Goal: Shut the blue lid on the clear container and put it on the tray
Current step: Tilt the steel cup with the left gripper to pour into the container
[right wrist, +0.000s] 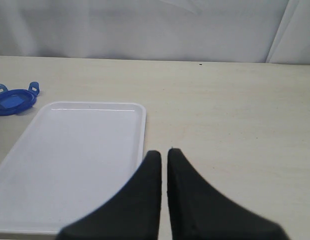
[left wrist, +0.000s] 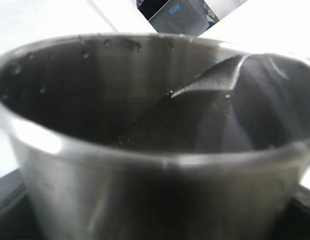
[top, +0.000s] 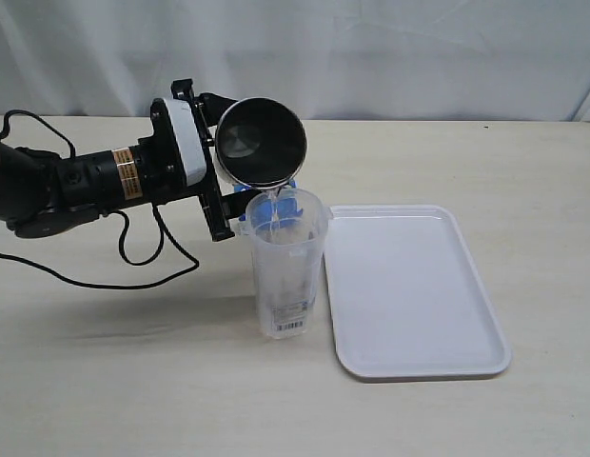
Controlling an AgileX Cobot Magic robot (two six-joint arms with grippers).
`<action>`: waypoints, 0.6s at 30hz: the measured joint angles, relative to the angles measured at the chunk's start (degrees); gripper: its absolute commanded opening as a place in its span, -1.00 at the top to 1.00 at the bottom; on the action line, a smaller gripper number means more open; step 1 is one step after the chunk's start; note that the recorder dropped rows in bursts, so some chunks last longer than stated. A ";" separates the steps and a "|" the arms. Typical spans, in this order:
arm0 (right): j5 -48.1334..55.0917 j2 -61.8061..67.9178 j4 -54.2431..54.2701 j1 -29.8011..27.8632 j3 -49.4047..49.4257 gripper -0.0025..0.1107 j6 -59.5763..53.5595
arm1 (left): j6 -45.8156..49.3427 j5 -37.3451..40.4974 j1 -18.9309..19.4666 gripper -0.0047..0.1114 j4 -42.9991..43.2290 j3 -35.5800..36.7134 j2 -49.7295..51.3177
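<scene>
a grey steel cup (top: 262,143) hangs tipped on its side above the pale desk (top: 133,381), its round mouth facing the exterior view. a thin stream of clear liquid (top: 265,202) runs from its lower rim. in the left wrist view droplets (left wrist: 130,46) cling to its dark inner wall. a white curtain (top: 390,48) hangs behind the desk.

Black arm (top: 81,181), white wrist block (top: 186,143), cable (top: 133,259).
</scene>
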 measured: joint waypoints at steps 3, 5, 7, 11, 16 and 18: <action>0.00 0.00 0.00 0.00 0.00 0.88 0.00 | 0.54 0.00 0.00 0.92 0.00 0.00 0.00; 0.00 0.00 0.00 0.00 0.00 0.88 0.00 | 1.30 0.00 0.00 0.92 0.00 0.00 0.00; 0.00 0.00 0.00 0.00 0.00 0.88 0.00 | 1.69 0.00 0.00 0.92 0.00 0.00 0.00; 0.00 0.00 0.00 0.00 0.00 0.88 0.00 | 3.50 -0.04 0.00 0.92 0.00 0.00 0.00; 0.00 0.00 0.00 0.00 0.00 0.88 0.00 | 4.56 -0.13 0.00 0.92 -0.32 0.00 0.00; 0.00 0.00 0.00 0.00 0.00 0.88 0.00 | 4.98 -0.13 0.00 0.92 -0.67 0.00 0.00</action>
